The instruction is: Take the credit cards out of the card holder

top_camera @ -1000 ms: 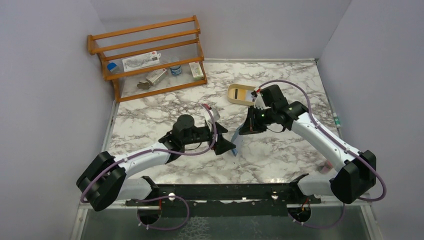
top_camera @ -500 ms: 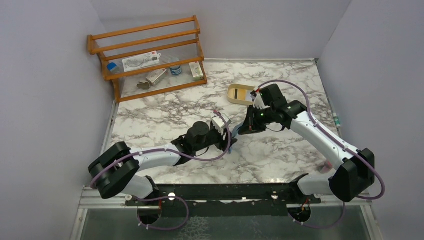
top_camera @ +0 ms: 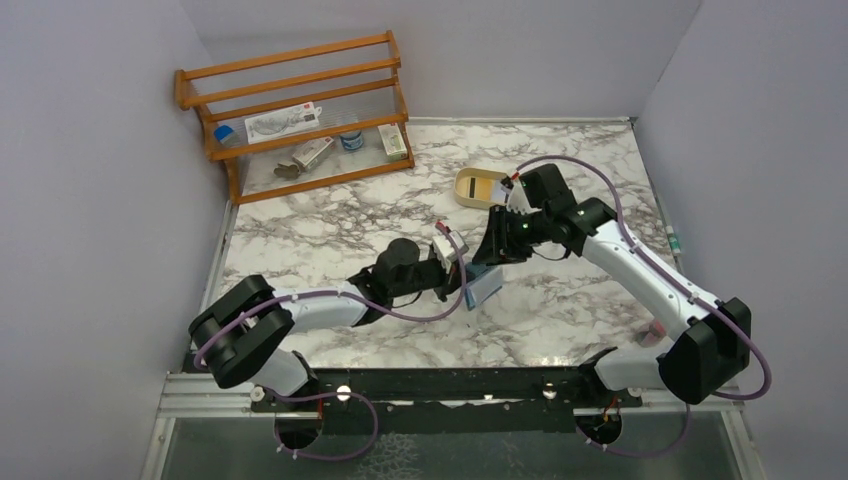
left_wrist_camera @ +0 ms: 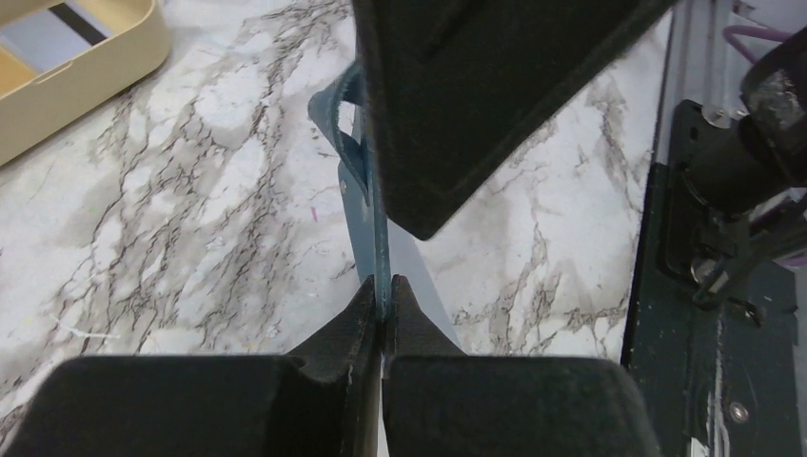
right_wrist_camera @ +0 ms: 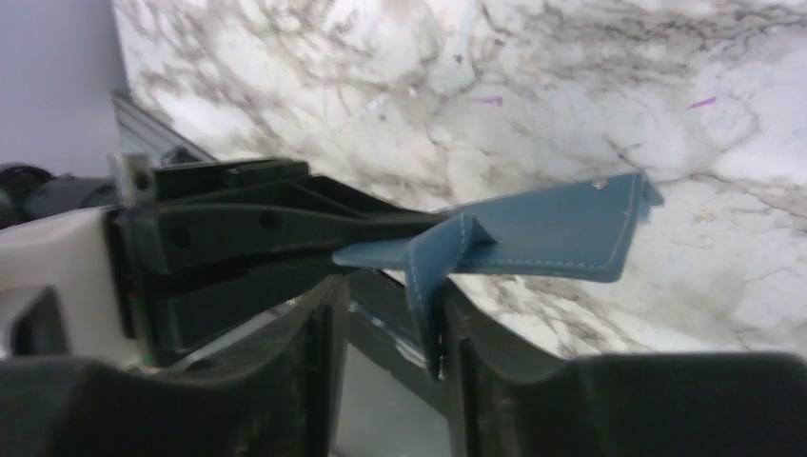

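Observation:
The teal-blue card holder [top_camera: 484, 284] hangs edge-up just above the marble, between both arms. My left gripper [top_camera: 466, 282] is shut on its lower edge; the left wrist view shows the thin blue edge [left_wrist_camera: 368, 205] pinched at the left gripper's [left_wrist_camera: 383, 286] tips. My right gripper [top_camera: 491, 256] is open. In its wrist view one flap of the holder [right_wrist_camera: 561, 233] hangs between the right gripper's [right_wrist_camera: 390, 295] fingers and leans on one only. A pale credit card [left_wrist_camera: 43, 33] with a dark stripe lies in the tan tray [left_wrist_camera: 105, 67]. I cannot tell whether cards sit inside the holder.
The tan tray [top_camera: 468, 192] stands just behind the right gripper. A wooden rack [top_camera: 300, 110] with small packets fills the back left corner. The black base rail [top_camera: 450, 385] runs along the near edge. Grey walls close in both sides.
My left arm swung right to the holder, and its gripper went from open to shut on the holder's edge. The right gripper's jaws have parted from their grip on the holder.

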You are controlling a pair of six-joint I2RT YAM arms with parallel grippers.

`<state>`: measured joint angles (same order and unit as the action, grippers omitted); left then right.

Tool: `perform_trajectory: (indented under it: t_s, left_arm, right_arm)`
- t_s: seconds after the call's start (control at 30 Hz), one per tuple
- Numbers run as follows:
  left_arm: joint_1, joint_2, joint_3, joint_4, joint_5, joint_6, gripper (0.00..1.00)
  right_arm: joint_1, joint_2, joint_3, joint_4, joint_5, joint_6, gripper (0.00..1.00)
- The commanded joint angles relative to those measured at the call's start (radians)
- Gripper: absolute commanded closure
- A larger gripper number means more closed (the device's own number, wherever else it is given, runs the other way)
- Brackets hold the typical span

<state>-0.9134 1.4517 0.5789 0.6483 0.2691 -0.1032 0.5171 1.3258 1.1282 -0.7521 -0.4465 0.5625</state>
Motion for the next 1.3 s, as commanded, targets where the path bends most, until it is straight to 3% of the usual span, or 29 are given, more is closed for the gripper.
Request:
perform_trajectory:
  t_s: [0.0, 0.03, 0.07, 0.13, 0.33, 0.47, 0.57, 0.87, 1.03, 1.13, 1.27]
  left_arm:
    - [0.074, 0.011, 0.049, 0.061, 0.297, -0.061, 1.00]
    - [0.116, 0.023, 0.056, 0.060, 0.359, -0.098, 1.00]
    - [0.150, 0.037, 0.066, 0.061, 0.415, -0.137, 1.00]
    - [0.201, 0.067, 0.091, 0.060, 0.509, -0.192, 1.00]
    - [0.316, 0.154, 0.215, 0.053, 0.743, -0.354, 1.00]
    - [0.350, 0.198, 0.301, 0.052, 0.921, -0.451, 1.00]
    - [0.371, 0.213, 0.346, 0.048, 1.009, -0.515, 1.00]
    - [0.390, 0.220, 0.352, 0.045, 1.126, -0.558, 1.00]
    - [0.389, 0.220, 0.345, 0.045, 1.141, -0.561, 1.00]
    - [0.389, 0.219, 0.350, 0.045, 1.138, -0.554, 1.00]
    - [0.389, 0.215, 0.354, 0.045, 1.133, -0.544, 1.00]
  right_arm:
    - [-0.002, -0.003, 0.104, -0.013, 0.096, -0.123, 0.33]
    - [-0.001, -0.009, 0.120, -0.020, 0.153, -0.153, 0.09]
    - [-0.001, -0.021, 0.130, -0.012, 0.211, -0.182, 0.01]
    - [-0.001, -0.063, 0.118, 0.048, 0.293, -0.240, 0.00]
    - [-0.001, -0.219, -0.091, 0.312, 0.213, -0.351, 0.00]
    - [0.000, -0.321, -0.270, 0.495, 0.081, -0.364, 0.00]
    - [0.000, -0.374, -0.378, 0.572, 0.082, -0.387, 0.00]
    - [-0.002, -0.417, -0.430, 0.662, 0.138, -0.411, 0.00]
    - [0.000, -0.425, -0.451, 0.739, -0.029, -0.409, 0.03]
    - [-0.001, -0.368, -0.444, 0.771, -0.165, -0.401, 0.09]
    - [-0.001, -0.291, -0.420, 0.773, -0.254, -0.396, 0.31]
